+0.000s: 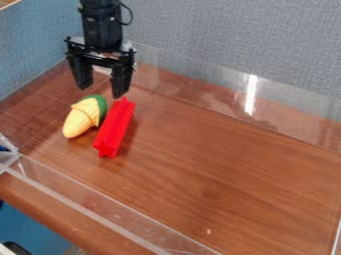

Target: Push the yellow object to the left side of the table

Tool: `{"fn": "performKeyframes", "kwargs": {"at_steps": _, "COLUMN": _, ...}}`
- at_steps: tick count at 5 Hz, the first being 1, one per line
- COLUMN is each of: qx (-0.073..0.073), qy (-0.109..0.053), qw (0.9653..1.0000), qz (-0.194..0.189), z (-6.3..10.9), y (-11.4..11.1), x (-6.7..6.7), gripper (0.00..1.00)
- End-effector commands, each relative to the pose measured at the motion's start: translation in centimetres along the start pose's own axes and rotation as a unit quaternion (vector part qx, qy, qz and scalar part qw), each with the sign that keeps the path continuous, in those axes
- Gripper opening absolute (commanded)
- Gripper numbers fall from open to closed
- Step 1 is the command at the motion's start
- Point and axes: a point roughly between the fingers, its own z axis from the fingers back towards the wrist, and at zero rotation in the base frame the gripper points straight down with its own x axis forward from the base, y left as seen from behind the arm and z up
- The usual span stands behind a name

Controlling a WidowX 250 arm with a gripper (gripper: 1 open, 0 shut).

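Note:
The yellow object (83, 117), a small corn cob toy with a green end, lies on the dark wood table (213, 169) near its left part. A long red ridged block (116, 127) lies right beside it, touching or nearly so. My gripper (103, 87) hangs pointing down just behind the corn and the red block's far end, with its jaws open and nothing between them. The fingertips hover a little above the tabletop.
Low clear acrylic walls (246, 95) edge the table at the back, the left and the front. A blue-grey fabric wall stands behind.

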Motion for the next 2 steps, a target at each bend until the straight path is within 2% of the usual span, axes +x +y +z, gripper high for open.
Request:
{"fn": "performKeyframes", "kwargs": {"at_steps": 1, "qx": 0.011, "qy": -0.033, "qw": 0.9994, "qz": -0.008, "z": 2.22, "y": -0.82, "x": 0.23, "gripper": 1.00}}
{"fn": "performKeyframes", "kwargs": {"at_steps": 2, "qx": 0.010, "qy": -0.036, "qw": 0.9992, "qz": -0.018, "z": 2.33, "y": -1.52, "x": 0.27, "gripper": 1.00}}
